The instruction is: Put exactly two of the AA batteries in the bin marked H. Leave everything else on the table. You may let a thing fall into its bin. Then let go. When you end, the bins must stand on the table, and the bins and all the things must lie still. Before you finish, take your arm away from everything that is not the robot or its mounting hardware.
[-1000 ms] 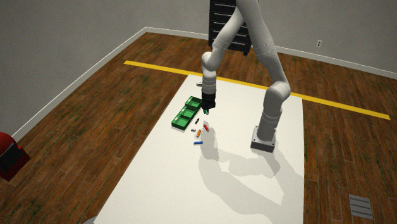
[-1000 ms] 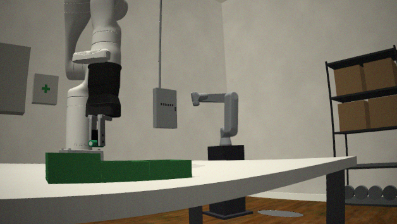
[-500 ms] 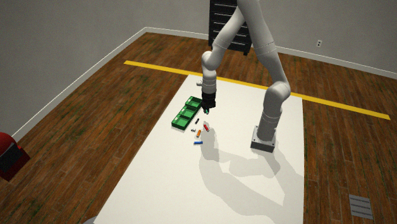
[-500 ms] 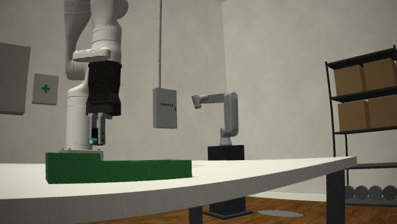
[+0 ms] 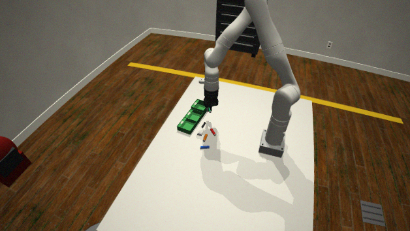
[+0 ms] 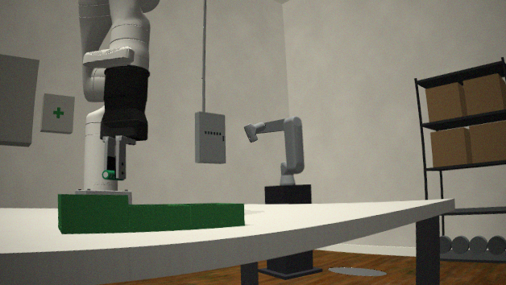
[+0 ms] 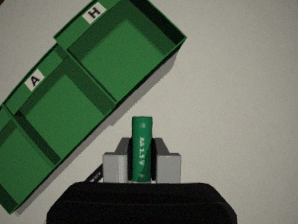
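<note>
The green AA battery (image 5: 209,110) (image 6: 108,175) (image 7: 142,149) shows in the top view under the gripper (image 5: 210,109) (image 6: 114,175) (image 7: 141,152), beside the green bins. In the exterior view the claw grips it above the table (image 6: 322,219); in the wrist view it lies between both fingers, outside bin H (image 7: 120,62).

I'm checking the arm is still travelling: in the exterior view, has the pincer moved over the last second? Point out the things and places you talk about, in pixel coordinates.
Yes. Against the row of green bins (image 5: 184,131) (image 6: 93,213) (image 7: 116,103), the pincer (image 5: 209,109) (image 6: 114,171) (image 7: 141,152) has shifted left and slightly up in that view.
</note>
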Tool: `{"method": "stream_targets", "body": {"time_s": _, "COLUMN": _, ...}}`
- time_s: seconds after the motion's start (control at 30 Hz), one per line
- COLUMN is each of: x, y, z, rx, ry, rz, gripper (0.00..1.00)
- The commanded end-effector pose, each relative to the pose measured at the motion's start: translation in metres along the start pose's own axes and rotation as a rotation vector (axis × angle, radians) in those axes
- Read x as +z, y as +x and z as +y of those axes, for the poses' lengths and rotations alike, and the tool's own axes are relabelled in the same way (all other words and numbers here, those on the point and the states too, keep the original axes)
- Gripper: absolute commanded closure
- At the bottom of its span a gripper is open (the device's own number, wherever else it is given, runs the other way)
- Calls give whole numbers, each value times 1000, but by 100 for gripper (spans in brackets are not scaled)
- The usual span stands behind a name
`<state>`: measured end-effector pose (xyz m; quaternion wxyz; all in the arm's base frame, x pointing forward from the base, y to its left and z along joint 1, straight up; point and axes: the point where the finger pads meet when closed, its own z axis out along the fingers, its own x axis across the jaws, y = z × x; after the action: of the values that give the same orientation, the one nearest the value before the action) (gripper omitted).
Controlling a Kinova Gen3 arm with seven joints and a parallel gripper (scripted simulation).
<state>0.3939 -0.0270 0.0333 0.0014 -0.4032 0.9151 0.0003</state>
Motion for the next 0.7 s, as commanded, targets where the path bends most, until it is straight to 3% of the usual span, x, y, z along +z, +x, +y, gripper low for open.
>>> {"method": "stream_targets", "body": {"time_s": 0.0, "x": 2, "y": -4, "z": -20, "rx": 102, "ry": -3, "rz": -5, "gripper": 69}}
{"method": "stream_targets", "body": {"time_s": 0.43, "x": 2, "y": -16, "z": -85, "rx": 652, "ry": -4, "rz": -5, "gripper": 69}}
{"method": "stream_targets", "body": {"time_s": 0.53, "x": 2, "y": -18, "z": -88, "rx": 790, "ry": -4, "rz": -4, "gripper": 69}}
{"method": "stream_targets", "body": {"time_s": 0.67, "x": 2, "y": -20, "z": -88, "rx": 790, "ry": -4, "rz": -4, "gripper": 69}}
